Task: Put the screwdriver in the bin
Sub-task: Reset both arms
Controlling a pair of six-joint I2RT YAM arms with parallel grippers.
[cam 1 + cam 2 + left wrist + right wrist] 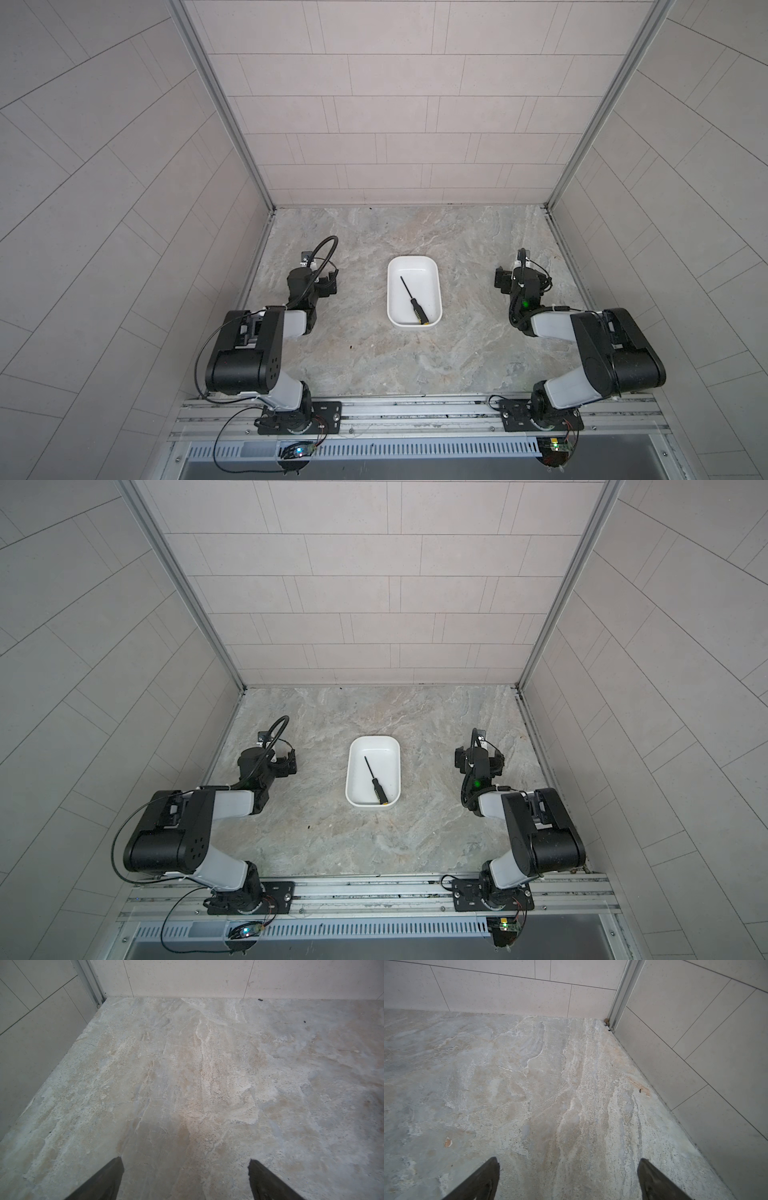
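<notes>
Both top views show you the screwdriver [412, 300] lying inside the bin [428, 278], mid-frame, so the task looks finished. Left wrist view: left gripper [185, 1159], jaws apart, empty over the table [187, 1064]. Right wrist view: right gripper [568, 1158], same, nothing held.

left arm [245, 357]: elbow folded high, wrist stretched forward and low
left end effector [185, 1160]: jaws spread wide, nothing between them
right arm [615, 357]: folded the same way, mirrored
right end effector [568, 1160]: jaws wide apart, empty
</notes>
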